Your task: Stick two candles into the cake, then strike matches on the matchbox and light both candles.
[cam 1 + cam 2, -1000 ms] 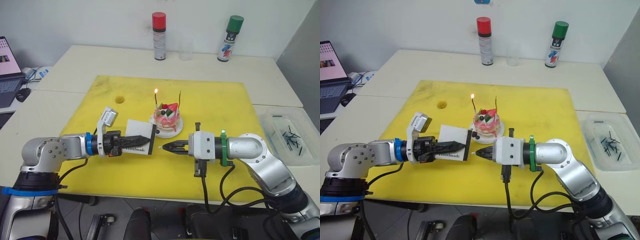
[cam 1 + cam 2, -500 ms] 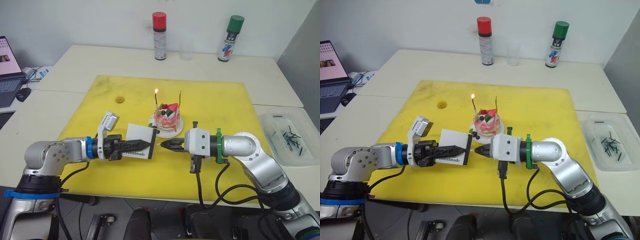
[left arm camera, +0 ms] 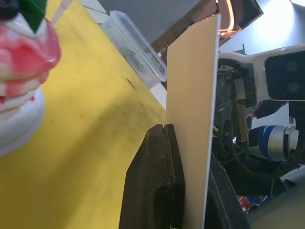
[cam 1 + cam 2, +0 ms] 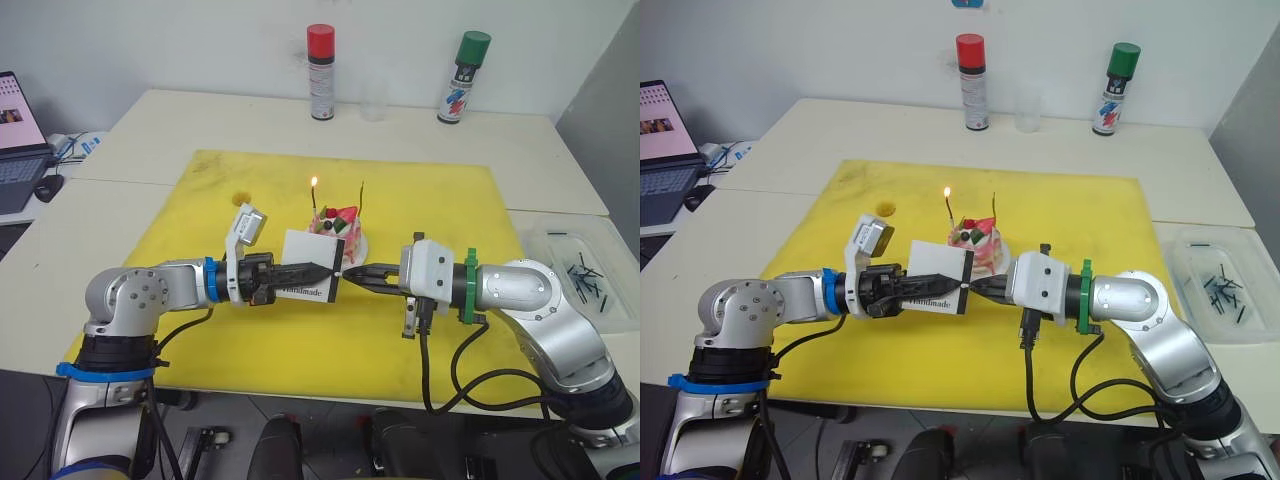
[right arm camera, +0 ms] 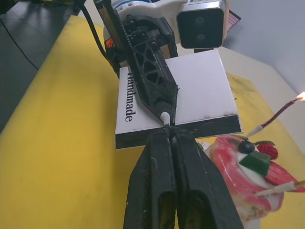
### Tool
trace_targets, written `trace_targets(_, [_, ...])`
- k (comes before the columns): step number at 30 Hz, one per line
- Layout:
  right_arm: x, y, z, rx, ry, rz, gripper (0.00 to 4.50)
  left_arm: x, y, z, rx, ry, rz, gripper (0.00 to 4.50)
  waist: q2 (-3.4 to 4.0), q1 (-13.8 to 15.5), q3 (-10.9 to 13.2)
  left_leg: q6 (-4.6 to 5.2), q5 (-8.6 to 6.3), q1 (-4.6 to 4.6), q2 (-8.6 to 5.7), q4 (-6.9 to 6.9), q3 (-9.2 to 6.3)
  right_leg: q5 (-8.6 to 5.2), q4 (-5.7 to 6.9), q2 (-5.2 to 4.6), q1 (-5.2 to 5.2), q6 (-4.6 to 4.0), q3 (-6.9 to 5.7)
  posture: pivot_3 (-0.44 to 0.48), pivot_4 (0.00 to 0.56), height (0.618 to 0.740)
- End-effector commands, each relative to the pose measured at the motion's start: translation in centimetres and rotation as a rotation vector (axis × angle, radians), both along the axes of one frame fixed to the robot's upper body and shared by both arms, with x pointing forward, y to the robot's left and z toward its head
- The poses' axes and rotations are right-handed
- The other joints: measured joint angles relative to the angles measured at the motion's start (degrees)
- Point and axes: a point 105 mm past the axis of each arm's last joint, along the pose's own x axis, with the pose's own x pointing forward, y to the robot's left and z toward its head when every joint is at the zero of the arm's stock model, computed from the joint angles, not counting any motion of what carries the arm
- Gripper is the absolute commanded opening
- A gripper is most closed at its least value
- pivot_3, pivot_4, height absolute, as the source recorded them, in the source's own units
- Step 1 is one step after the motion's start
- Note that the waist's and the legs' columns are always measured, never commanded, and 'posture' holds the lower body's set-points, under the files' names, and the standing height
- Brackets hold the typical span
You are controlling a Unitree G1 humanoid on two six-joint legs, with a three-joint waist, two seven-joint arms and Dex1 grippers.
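The pink-and-white cake sits on its small white plate on the yellow mat. Two candles stand in it: the left candle burns with a small flame, and the right candle is unlit. My left gripper is shut on the white matchbox, held on edge just in front of the cake. My right gripper is shut on a match. Only the match's pale tip shows, touching the black striking strip.
A red-capped spray can, a clear cup and a green-capped can stand at the table's far edge. A clear plastic tray with several dark matches lies to the right. A laptop is at far left.
Both grippers have moved right and closer to the cake. The gap between match tip and matchbox has closed; the tip now touches the strip.
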Motion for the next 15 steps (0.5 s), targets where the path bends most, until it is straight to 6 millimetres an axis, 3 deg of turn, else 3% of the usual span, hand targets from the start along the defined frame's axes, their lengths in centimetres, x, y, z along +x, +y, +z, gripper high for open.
trace_targets(1, [-0.2, -0.1, 1.0, 0.014, -0.051, -0.007, 0.04, -0.3, -0.5, 1.5, -0.019, -0.046, -0.032, 0.00, 0.00, 0.00, 0.00, 0.00, 0.00, 0.00, -0.01, 0.01, 0.00, 0.00, 0.00, 0.00, 0.00, 0.00, 0.01, 0.000, 0.150, 0.689])
trace_targets(15, [1.1, -0.4, 0.5, -0.008, -0.071, -0.039, 0.04, -0.5, -0.8, 2.0, -0.001, -0.053, -0.052, 0.00, 0.00, 0.03, 0.00, 0.00, 0.00, 0.00, -0.01, 0.01, 0.00, 0.00, -0.01, 0.00, 0.00, 0.01, 0.00, 0.000, 0.150, 0.689])
